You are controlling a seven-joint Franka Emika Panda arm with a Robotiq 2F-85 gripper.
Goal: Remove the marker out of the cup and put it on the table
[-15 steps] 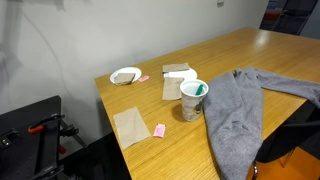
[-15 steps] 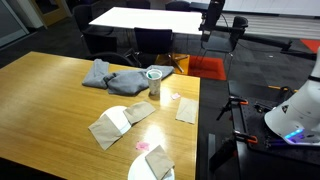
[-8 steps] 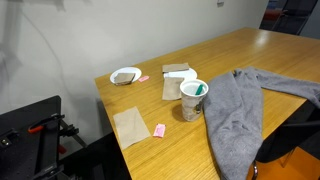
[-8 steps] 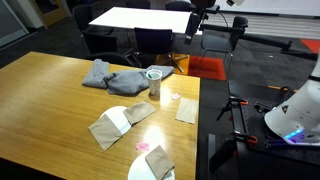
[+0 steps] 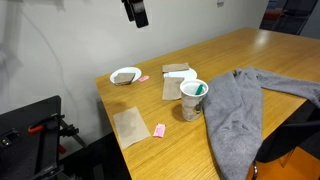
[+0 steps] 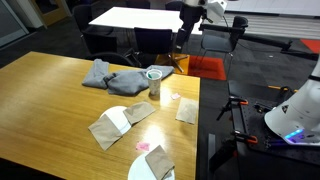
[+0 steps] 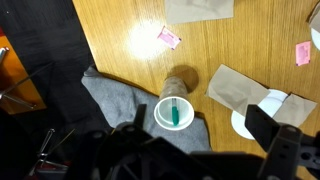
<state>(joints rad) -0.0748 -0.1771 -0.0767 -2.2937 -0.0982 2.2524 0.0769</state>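
The white paper cup (image 5: 191, 100) stands on the wooden table (image 5: 262, 52) near its front edge, with the green marker (image 5: 199, 90) leaning inside it. Both also show in an exterior view, the cup (image 6: 154, 83) upright beside the grey cloth. In the wrist view I look straight down into the cup (image 7: 175, 112) and see the marker (image 7: 176, 113) inside. My gripper (image 5: 137, 16) hangs high above the table's edge, far from the cup, and shows in an exterior view (image 6: 182, 32) too. Its jaws (image 7: 155, 140) stand wide apart and empty.
A grey cloth (image 5: 240, 110) lies against the cup. A shallow white bowl (image 5: 125, 75), brown napkins (image 5: 131, 125) and a small pink packet (image 5: 160, 130) lie around it. Black equipment (image 5: 30, 130) stands beside the table's edge.
My arm has swung in over the table's edge; it now shows at the top of the exterior view where it was absent. The cup and marker have not moved.
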